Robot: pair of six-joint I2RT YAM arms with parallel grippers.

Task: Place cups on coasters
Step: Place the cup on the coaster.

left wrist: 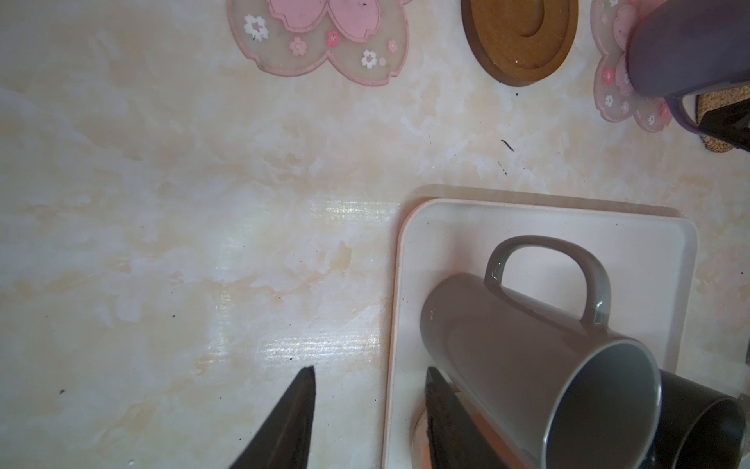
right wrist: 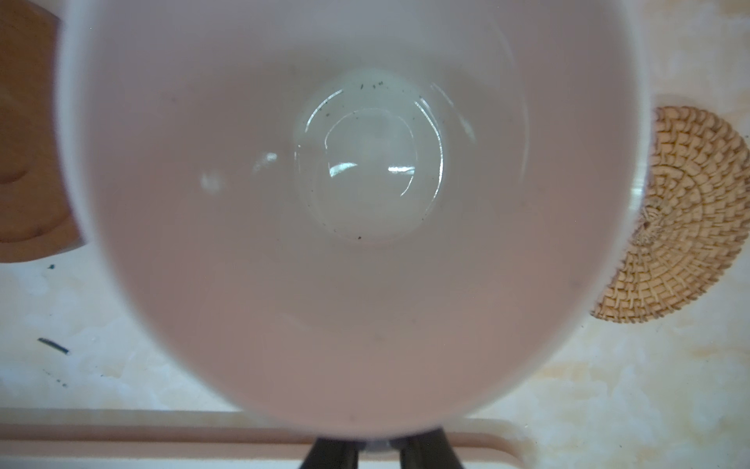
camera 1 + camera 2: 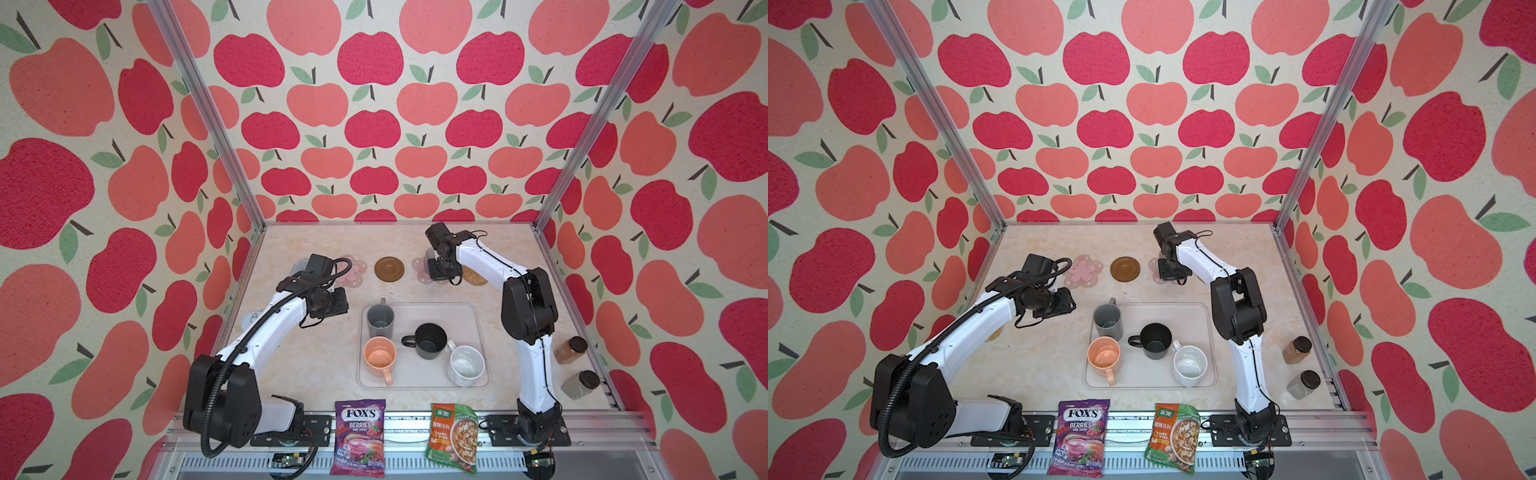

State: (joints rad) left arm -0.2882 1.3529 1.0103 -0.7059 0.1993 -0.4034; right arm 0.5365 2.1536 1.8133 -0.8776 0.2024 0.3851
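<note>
Right hand point(image 2: 379, 446) clenched on lavender mug point(image 2: 345, 264), woven tan coaster point(image 2: 682, 219) beside. Left hand point(image 1: 370, 371) released; tall grey mug point(image 1: 527, 357) in pale tray point(image 1: 446, 227) beside.

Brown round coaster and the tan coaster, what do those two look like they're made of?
The brown round coaster looks like wood, matte, with turned concentric rings. The tan coaster looks like woven rattan or a similar plant fibre; its coiled weave shows plainly.

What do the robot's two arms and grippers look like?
Both have white links and bulky black joints. The left arm carries a thick ribbed black hose; the right arm only a thin black cable. The left gripper and right gripper each end in two dark tapering fingers.
</note>
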